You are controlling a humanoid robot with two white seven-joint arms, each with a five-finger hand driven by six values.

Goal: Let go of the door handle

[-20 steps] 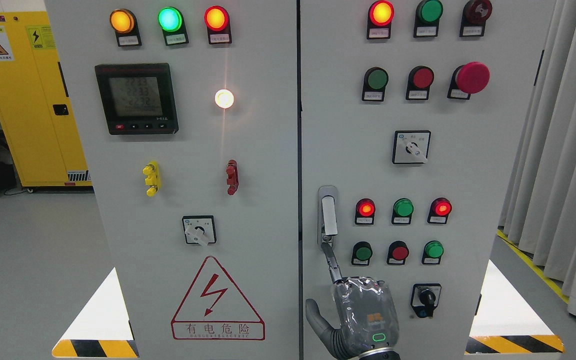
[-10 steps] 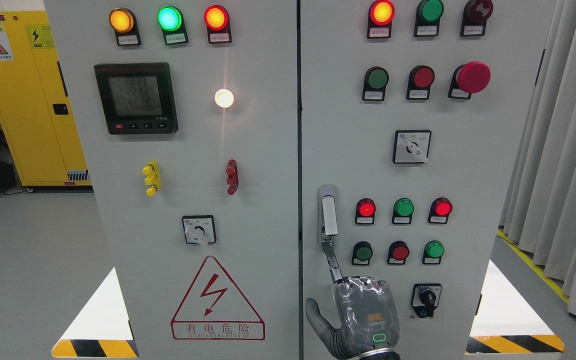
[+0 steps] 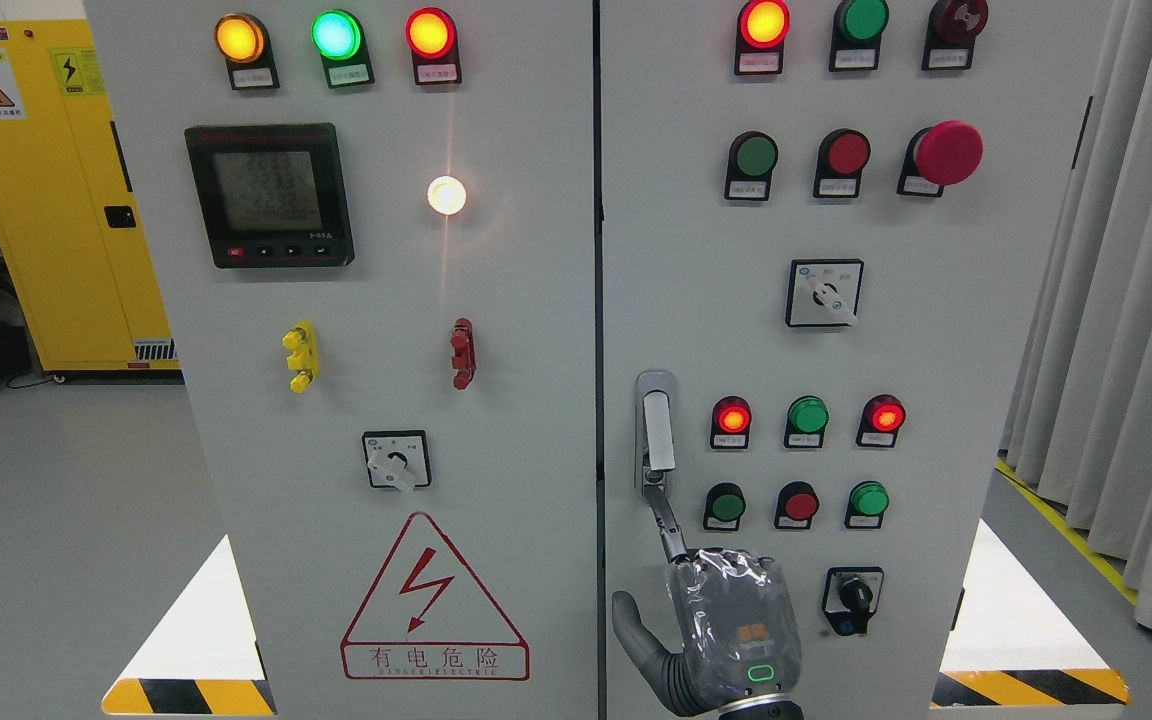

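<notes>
The grey door handle (image 3: pixel 656 430) stands upright in its metal plate at the left edge of the right cabinet door (image 3: pixel 936 330). My right hand (image 3: pixel 731 630), wrapped in clear plastic, comes up from the bottom edge below the handle with its back toward the camera. Its index finger (image 3: pixel 666 525) is stretched up and its tip touches the lower end of the handle plate. The thumb (image 3: pixel 631 630) sticks out to the left, apart from the handle. The hand grasps nothing. The left arm is out of view.
Lit and unlit push buttons (image 3: pixel 806 415) and a black key switch (image 3: pixel 851 600) sit just right of the hand. The left door (image 3: pixel 496 450) carries a meter (image 3: pixel 269 195) and a rotary switch (image 3: pixel 396 460). A yellow cabinet (image 3: pixel 46 200) stands at left, grey curtains (image 3: pixel 1136 300) at right.
Almost nothing: the hand has shifted very slightly and the index finger stays at the handle's lower end.
</notes>
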